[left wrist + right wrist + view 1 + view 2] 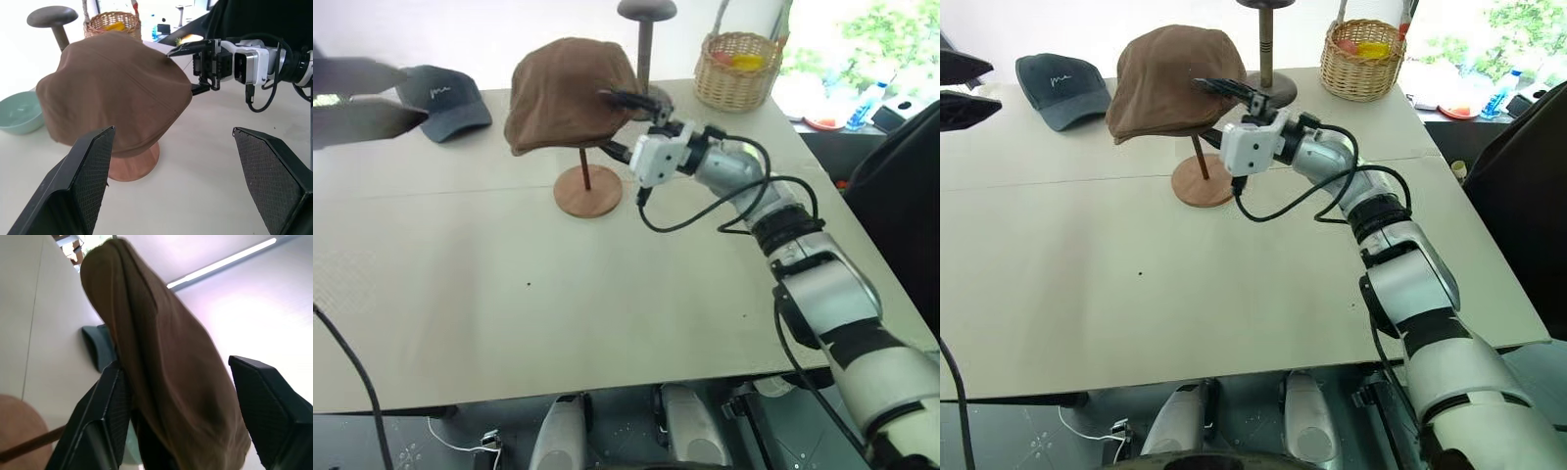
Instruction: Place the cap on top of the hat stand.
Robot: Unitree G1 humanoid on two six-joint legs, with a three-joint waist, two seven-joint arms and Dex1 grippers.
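The brown cap (570, 93) rests over the top of the reddish wooden hat stand (588, 191). It droops over the disc and hides it, leaving the thin rod and round base in sight. My right gripper (619, 123) is at the cap's right edge and is open. One finger sits above the fabric and one below, with the cap's edge between them (166, 382). My left gripper (173, 130) hangs open off to the left (372, 96), apart from the cap and holding nothing.
A dark grey baseball cap (445, 98) lies at the back left of the table. A taller grey stand (646, 39) rises just behind the hat stand. A wicker basket (737, 69) sits at the back right. A teal bowl (17, 112) is behind the cap.
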